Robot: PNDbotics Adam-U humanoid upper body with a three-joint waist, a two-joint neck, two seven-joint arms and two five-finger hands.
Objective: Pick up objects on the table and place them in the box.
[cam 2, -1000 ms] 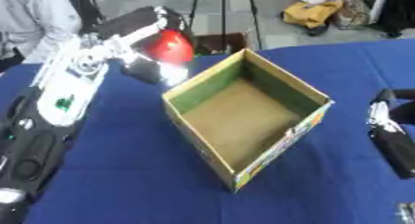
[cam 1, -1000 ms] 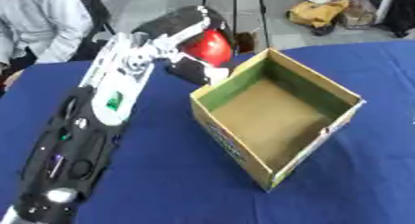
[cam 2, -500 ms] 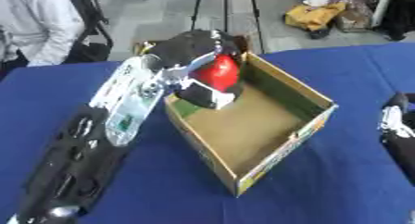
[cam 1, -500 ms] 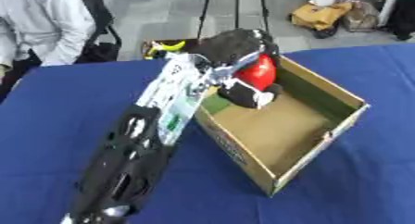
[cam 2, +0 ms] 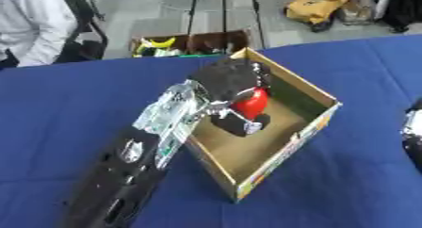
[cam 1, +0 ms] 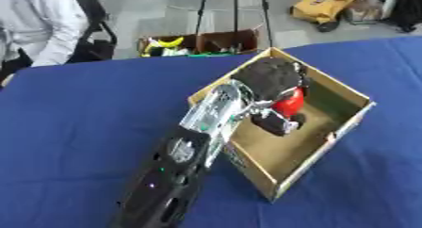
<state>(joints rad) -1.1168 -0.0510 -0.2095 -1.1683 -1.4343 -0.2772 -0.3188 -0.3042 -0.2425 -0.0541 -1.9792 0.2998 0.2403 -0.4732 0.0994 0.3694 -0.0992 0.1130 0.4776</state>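
Note:
My left hand [cam 1: 268,78] reaches over the near-left wall of the open cardboard box [cam 1: 350,123] and is shut on a red rounded object [cam 1: 288,101]. The object hangs inside the box, above its brown floor; the fingers curl round it from above and below. The left arm stretches from the bottom left across the blue table. Of my right hand only a dark and silver part [cam 2: 412,135] shows at the right edge of the right eye view, and its fingers cannot be made out.
The blue tablecloth [cam 1: 91,114] covers the table. Beyond its far edge stands a floor crate [cam 1: 198,43] holding yellow things. A person in a white shirt [cam 1: 37,24] sits at the far left.
My left hand has carried the red object rightwards from above the box's left wall to deeper inside the box. The camera has also shifted.

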